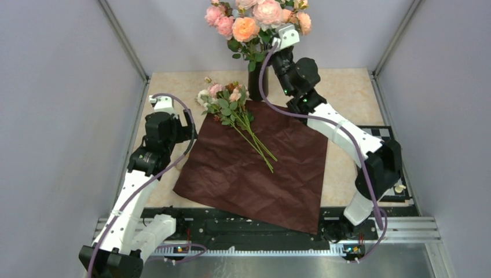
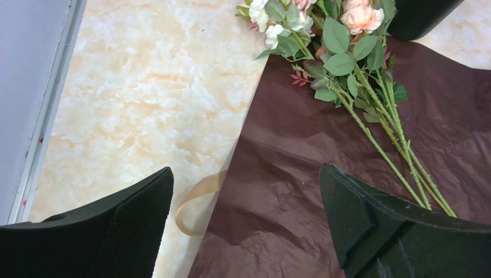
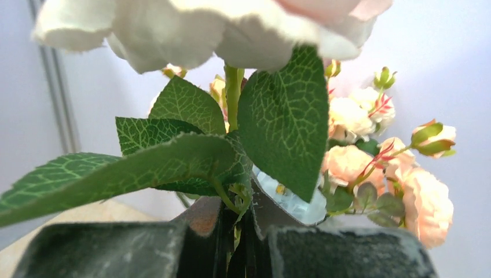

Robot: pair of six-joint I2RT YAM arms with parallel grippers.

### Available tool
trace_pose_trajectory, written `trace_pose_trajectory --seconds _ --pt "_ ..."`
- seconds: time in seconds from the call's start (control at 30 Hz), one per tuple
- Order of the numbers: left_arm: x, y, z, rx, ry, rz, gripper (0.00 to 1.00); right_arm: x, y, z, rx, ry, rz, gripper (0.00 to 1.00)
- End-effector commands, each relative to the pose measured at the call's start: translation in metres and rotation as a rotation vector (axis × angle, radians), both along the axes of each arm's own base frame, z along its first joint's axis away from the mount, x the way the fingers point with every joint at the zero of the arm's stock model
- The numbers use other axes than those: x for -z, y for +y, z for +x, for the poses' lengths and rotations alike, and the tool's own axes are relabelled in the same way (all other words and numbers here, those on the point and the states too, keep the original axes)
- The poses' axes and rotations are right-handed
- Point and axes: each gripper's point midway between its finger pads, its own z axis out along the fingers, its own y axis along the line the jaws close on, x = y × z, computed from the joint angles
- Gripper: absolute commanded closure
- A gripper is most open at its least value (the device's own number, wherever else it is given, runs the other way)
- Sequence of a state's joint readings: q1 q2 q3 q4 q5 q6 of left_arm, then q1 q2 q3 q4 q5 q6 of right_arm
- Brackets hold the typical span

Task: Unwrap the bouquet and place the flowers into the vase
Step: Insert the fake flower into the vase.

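Observation:
The bouquet is unwrapped. Its dark maroon paper (image 1: 260,168) lies spread flat on the table. Small cream and pink flowers (image 1: 231,107) on thin green stems lie across its far left corner. The black vase (image 1: 257,84) stands behind the paper, under large peach and pink blooms. My right gripper (image 1: 279,45) is up among those blooms, shut (image 3: 246,231) on a green leafy flower stem (image 3: 231,87) topped by a cream-white bloom (image 3: 191,29). My left gripper (image 2: 246,214) hangs wide open over the paper's left edge (image 2: 301,162), holding nothing. The flowers (image 2: 347,63) lie ahead of it.
A tan ribbon (image 2: 194,200) loops on the marble tabletop beside the paper's left edge. Peach blooms (image 3: 359,162) crowd the right of the right wrist view. Grey walls close in the table at the left, back and right.

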State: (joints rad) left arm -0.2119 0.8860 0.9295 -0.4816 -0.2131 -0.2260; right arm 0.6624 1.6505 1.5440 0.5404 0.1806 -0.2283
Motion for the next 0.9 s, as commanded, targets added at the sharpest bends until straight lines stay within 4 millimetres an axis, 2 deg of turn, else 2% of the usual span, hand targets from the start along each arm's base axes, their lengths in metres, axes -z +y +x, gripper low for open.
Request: trace_pose_trajectory --seconds 0.0,0.4,0.53,0.87 --pt "0.002 0.001 -0.002 0.002 -0.011 0.001 0.01 -0.066 -0.018 0.002 0.081 -0.211 0.120 1.00" --pt "0.008 0.002 -0.004 -0.012 0.008 -0.009 0.01 -0.070 -0.020 0.026 0.102 -0.277 0.224 1.00" --pt "0.008 0.004 -0.004 -0.022 0.007 -0.005 0.01 -0.072 -0.014 0.030 0.087 -0.284 0.225 1.00" --pt "0.010 0.002 -0.005 -0.011 0.013 -0.011 0.01 -0.058 -0.004 0.049 0.088 -0.241 0.214 1.00"
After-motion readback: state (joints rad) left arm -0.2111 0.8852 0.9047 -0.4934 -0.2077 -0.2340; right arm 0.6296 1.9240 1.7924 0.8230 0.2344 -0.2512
